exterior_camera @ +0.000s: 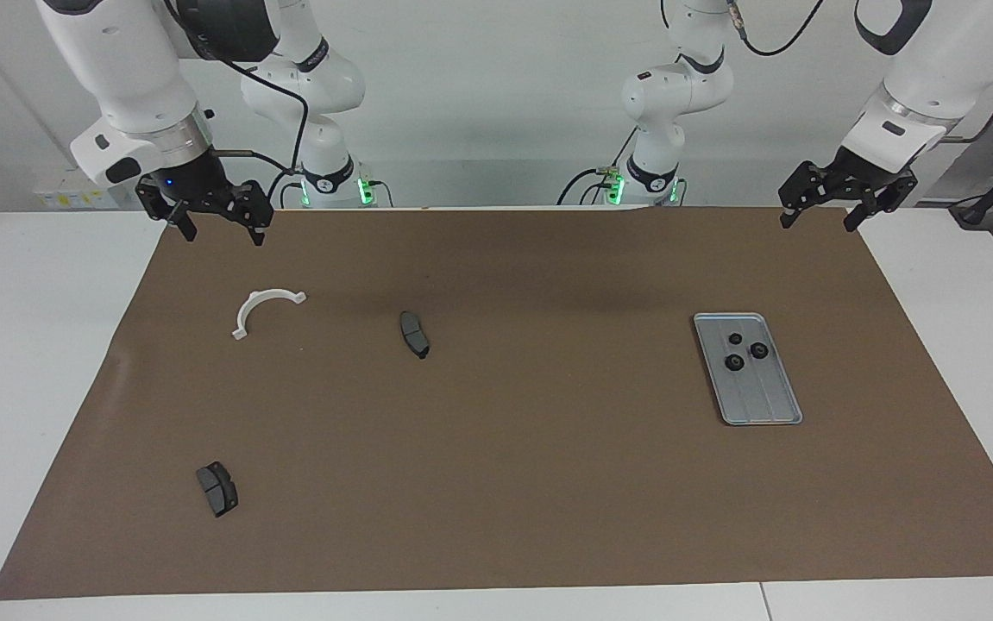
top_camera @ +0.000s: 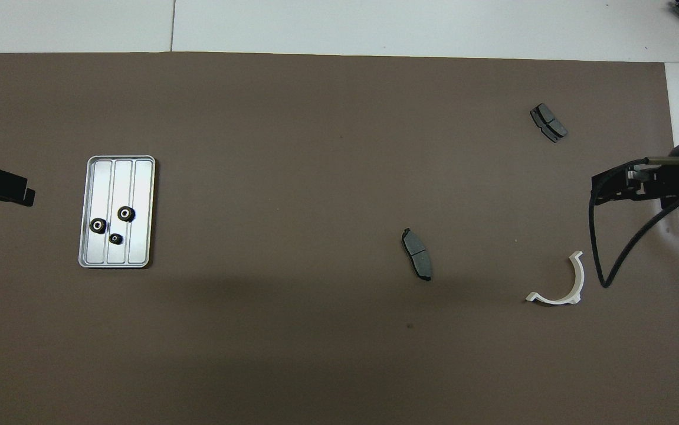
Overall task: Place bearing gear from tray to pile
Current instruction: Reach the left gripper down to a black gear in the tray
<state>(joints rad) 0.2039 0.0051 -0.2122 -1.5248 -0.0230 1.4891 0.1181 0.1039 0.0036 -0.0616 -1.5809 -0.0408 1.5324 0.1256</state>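
Over the mat's left and right sides, both grippers hang open and empty; pick not begun.
Left gripper hovers near the tray, so it looks best placed: drop straight onto one gear, jaws astride it, clear of its two neighbours and the rim. Right gripper waits over the mat near the bracket. Pile parts lie well apart: one pad mid-mat, another farther out. Nothing blocks the path between.
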